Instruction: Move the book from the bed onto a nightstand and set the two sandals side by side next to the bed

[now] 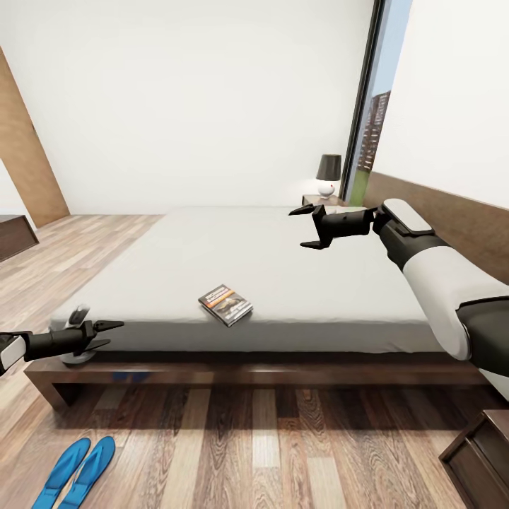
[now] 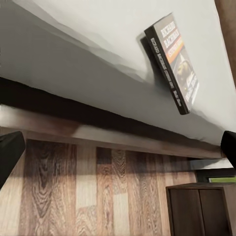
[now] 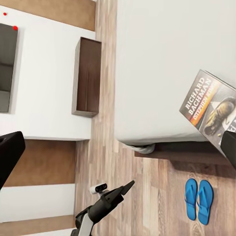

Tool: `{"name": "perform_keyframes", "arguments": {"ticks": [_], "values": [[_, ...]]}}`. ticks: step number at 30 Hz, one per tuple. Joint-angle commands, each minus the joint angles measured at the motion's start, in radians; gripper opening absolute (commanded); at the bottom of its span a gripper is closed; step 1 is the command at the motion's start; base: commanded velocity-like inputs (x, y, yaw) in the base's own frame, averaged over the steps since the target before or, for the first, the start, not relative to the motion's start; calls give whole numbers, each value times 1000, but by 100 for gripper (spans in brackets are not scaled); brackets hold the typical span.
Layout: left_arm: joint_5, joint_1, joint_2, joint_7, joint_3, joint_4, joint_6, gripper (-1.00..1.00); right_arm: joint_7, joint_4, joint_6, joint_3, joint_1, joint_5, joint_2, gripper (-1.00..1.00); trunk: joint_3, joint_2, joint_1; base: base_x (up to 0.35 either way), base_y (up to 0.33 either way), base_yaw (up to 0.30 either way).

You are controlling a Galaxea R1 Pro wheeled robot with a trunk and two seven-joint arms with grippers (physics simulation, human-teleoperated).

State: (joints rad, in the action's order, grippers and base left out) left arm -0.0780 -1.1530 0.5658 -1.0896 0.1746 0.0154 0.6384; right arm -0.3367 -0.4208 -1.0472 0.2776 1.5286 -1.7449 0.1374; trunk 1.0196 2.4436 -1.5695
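Book waits on the bed, both jaws empty.
Right jaws [image 1: 311, 227] hang wide open above the book [image 1: 225, 305]; left jaws [image 1: 106, 334] are open beside the bed [image 1: 283, 254]; sandals [image 1: 74, 472] lie paired below.

On the cover of the book [image 3: 209, 110], seen in the right wrist view, "RICHARD BACHMAN" is printed in white capitals, and "STEPHEN" can be made out on the orange band just beside it. In the left wrist view the same white capitals are repeated on the book's [image 2: 173, 64] cover, but only blurred. In the head view the book [image 1: 225, 305] lies toward 6 o'clock on the bed [image 1: 283, 247], its lettering too small to be read.
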Motion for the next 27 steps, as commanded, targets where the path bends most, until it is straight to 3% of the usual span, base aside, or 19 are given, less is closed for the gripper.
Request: {"name": "perform_keyframes", "arguments": {"ticks": [1, 27], "values": [[-8, -1, 0, -1, -3, 0, 10, 100, -7, -1, 0, 5, 1, -10, 1, 100, 1, 0, 0, 0, 34, 0], [-9, -1, 0, -1, -3, -1, 13, 100, -4, 1, 0, 3, 1, -15, 2, 100, 1, 0, 0, 0, 74, 0]]}}
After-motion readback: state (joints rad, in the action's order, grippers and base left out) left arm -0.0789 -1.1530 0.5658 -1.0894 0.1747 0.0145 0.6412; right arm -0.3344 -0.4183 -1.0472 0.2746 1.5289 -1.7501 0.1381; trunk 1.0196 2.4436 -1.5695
